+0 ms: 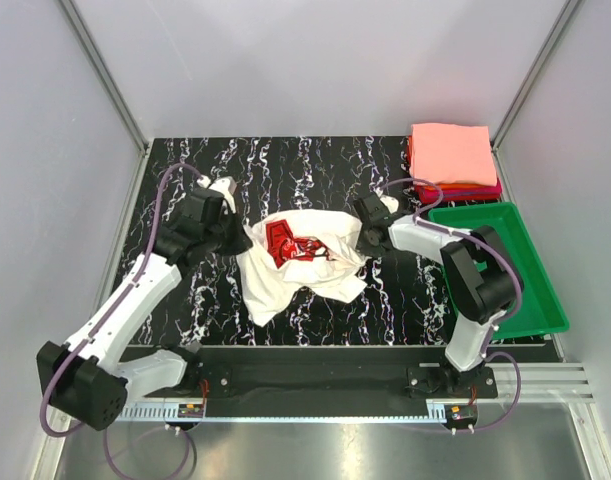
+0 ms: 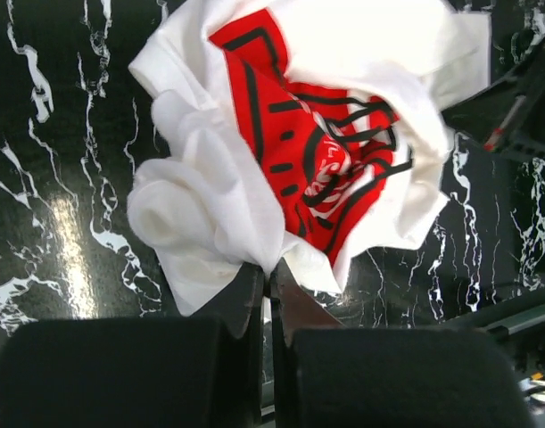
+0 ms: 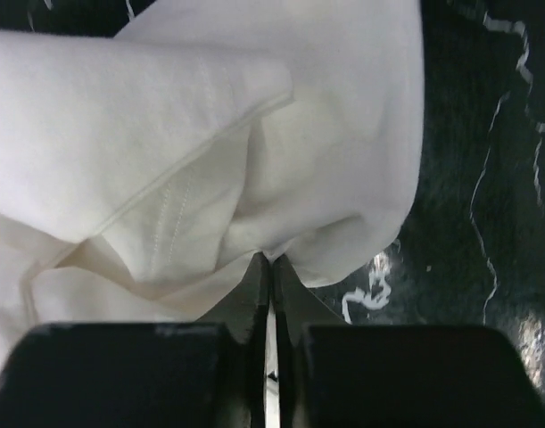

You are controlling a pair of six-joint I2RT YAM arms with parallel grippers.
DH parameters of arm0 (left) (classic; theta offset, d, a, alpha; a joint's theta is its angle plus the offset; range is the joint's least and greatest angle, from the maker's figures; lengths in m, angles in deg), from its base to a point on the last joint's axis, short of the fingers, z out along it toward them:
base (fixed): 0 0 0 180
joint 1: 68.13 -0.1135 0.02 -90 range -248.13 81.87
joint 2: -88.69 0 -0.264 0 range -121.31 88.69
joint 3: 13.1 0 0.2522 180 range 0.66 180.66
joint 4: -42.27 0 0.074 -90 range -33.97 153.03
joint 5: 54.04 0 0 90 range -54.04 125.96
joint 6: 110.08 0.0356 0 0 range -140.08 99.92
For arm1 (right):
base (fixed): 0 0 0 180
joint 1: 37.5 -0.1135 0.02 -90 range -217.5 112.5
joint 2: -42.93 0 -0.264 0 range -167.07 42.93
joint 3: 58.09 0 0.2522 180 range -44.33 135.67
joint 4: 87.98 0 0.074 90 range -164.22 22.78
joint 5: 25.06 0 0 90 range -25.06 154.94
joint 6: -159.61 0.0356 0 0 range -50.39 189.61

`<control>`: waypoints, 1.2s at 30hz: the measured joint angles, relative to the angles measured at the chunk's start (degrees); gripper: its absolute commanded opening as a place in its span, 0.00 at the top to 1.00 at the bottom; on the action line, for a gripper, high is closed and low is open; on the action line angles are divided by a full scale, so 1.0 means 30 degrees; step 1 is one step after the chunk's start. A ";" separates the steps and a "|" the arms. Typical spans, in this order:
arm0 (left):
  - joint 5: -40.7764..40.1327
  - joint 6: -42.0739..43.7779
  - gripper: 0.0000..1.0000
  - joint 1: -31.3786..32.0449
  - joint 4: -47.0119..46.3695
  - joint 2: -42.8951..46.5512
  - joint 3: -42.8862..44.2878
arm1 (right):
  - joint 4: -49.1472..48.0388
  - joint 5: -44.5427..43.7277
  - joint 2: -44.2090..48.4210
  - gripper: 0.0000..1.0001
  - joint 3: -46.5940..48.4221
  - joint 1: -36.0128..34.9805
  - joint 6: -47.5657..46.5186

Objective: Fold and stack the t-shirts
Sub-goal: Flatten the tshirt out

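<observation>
Pale grey walls [image 1: 315, 60] enclose the cell on three sides, with aluminium struts running up the back corners. The table [image 1: 315, 160] has a black top veined with white, like marble, and it reflects the light overhead.

A green plastic tray [image 1: 535, 290] lies along the right edge of the table. Just behind it, in the far right corner, is a stack of folded t-shirts [image 1: 452, 160], with a salmon-pink one on top and red and darker layers showing at its front edge.

The cream-white t-shirt [image 1: 305, 265] lies crumpled at the middle of the table, between the two arms. Its red chest print with dark lines faces up and is creased.

The left gripper [image 2: 268, 285] is at the shirt's left side. Its fingers are pressed together, pinching a bunched fold of the white cloth. The right gripper [image 3: 270, 267] is at the shirt's right side. Its fingers are drawn almost together, and their tips nip a fold of cream fabric near a stitched hem.
</observation>
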 measured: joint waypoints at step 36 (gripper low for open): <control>0.1494 -0.3235 0.42 -0.5727 -0.7009 -0.6193 -0.6513 | 0.1734 0.0321 0.0029 1.00 0.5362 0.3118 -0.2667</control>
